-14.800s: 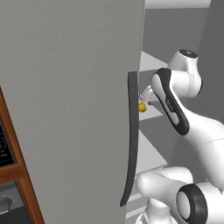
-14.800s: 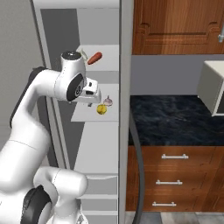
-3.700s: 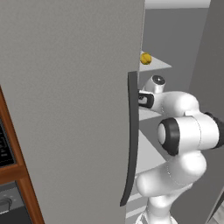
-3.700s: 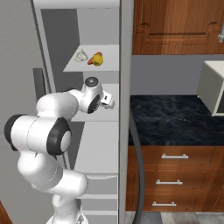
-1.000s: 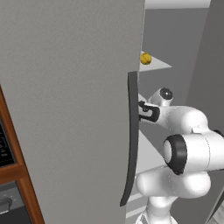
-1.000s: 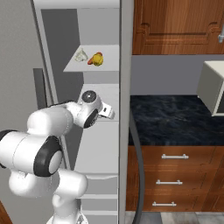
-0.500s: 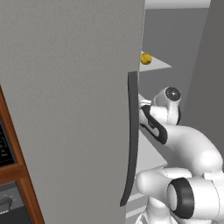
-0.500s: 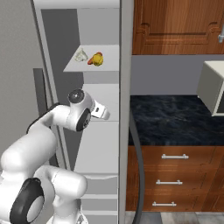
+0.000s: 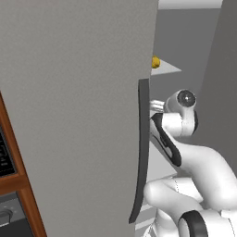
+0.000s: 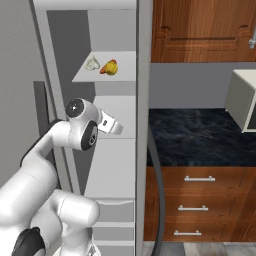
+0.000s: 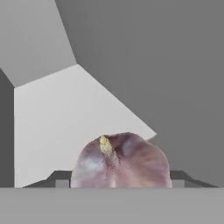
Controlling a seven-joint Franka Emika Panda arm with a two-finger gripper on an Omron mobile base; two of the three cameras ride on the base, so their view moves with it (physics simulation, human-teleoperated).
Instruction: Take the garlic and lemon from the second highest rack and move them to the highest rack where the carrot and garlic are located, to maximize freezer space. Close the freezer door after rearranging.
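Landmark: top rack (image 10: pixel 125 75). The lemon (image 10: pixel 110 67) already sits on it beside a pale garlic (image 10: pixel 91 64); from the left base view the lemon pokes out at the rack's near edge, just past the door (image 9: pixel 69 115). The hand view has a purple-white garlic bulb (image 11: pixel 120 162) sitting right between the gripper (image 11: pixel 114 177) fingertips, the dark tips hugging both sides, so the gripper looks closed down to bulb width and holding it; the actual contact is below the view's edge, so that is a judgement. The arm's wrist sits one level below the top rack, over the second rack (image 10: pixel 120 130), hand pointing into the freezer (image 10: pixel 87 30). Step in hand: moving the second item, the garlic, up. The lemon part looks done. Next move calls for raising the hand clear of the top rack's front edge, reaching in, and setting the bulb on bare plate just beside the lemon without knocking it, since it is round and may roll. Then release, retract, and swing the door shut by its dark handle (image 9: pixel 141 152); it stands wide open.
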